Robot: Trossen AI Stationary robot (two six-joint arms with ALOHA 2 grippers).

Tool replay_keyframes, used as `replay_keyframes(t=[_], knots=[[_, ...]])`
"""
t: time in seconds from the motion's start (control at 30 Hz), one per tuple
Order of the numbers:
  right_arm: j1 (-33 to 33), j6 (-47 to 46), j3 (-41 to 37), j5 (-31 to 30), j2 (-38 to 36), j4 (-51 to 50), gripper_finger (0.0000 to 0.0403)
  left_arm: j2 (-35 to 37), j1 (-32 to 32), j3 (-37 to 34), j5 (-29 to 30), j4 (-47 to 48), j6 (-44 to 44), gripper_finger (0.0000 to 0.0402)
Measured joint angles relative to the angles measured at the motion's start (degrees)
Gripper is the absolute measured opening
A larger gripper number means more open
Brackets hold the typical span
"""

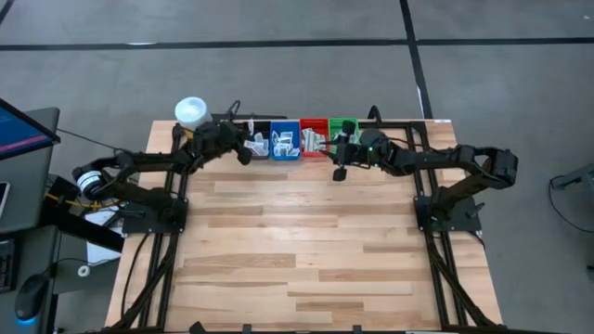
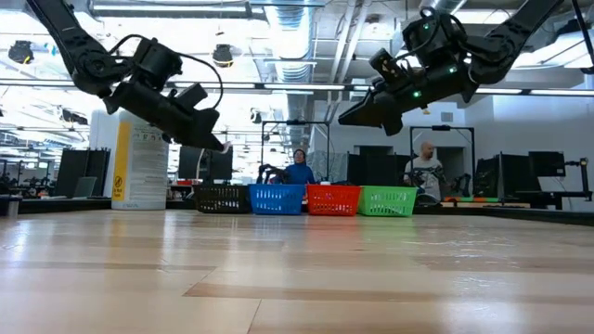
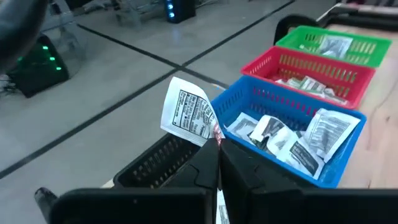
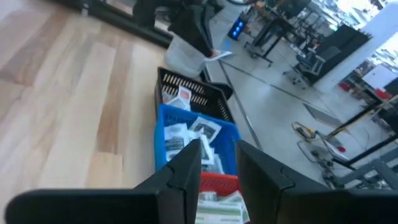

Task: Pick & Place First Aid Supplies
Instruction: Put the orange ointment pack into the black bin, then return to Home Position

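My left gripper (image 3: 217, 163) is clenched on a white printed packet (image 3: 188, 112), which stands up from my fingertips above the black bin (image 3: 155, 163); the blue bin (image 3: 292, 138), full of more packets, sits just beside. My right gripper (image 4: 217, 163) hangs parted and empty near the red and green bins

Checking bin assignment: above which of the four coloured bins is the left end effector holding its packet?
The black bin, at the row's end beside the blue bin; the left end effector pinches a white packet above it.
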State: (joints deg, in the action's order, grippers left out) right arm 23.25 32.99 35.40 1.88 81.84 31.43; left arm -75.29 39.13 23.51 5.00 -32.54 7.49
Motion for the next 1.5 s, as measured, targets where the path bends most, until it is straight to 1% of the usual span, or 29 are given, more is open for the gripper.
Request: replay_keyframes(t=[0.2,0.3,0.5,0.6,0.8,0.97,1.13,1.5], knots=[[2.2,0.0,0.0,5.3,0.0,1.7,0.0093,0.0,5.5,0.4,-12.4,-1.1,0.0,0.0012],[2.4,0.0,0.0,5.7,0.0,1.6,0.0093,0.0,6.1,0.5,-14.5,-1.3,0.0,0.0020],[1.9,0.0,0.0,5.7,0.0,1.4,0.0093,0.0,5.2,0.5,-14.6,-1.3,-2.1,0.0060],[1.4,0.0,0.0,5.7,0.0,1.0,0.0093,-0.6,4.7,0.5,-13.5,-1.2,-2.7,0.0084],[-0.1,0.0,0.0,5.6,0.0,0.6,0.0093,-2.5,4.7,0.5,-7.1,-1.3,-3.5,0.0114],[-1.9,0.0,0.0,5.6,0.0,-0.2,0.0093,-2.0,4.3,-0.6,-6.5,-1.6,-4.9,0.0122],[-3.7,0.0,0.0,5.6,0.0,-1.1,0.0093,-1.8,3.0,-2.3,-6.5,-1.5,-6.8,0.0120],[-6.9,0.0,0.0,5.6,0.0,-1.0,0.0093,-1.8,-2.7,-5.6,-6.5,-2.0,-8.9,0.0121]])
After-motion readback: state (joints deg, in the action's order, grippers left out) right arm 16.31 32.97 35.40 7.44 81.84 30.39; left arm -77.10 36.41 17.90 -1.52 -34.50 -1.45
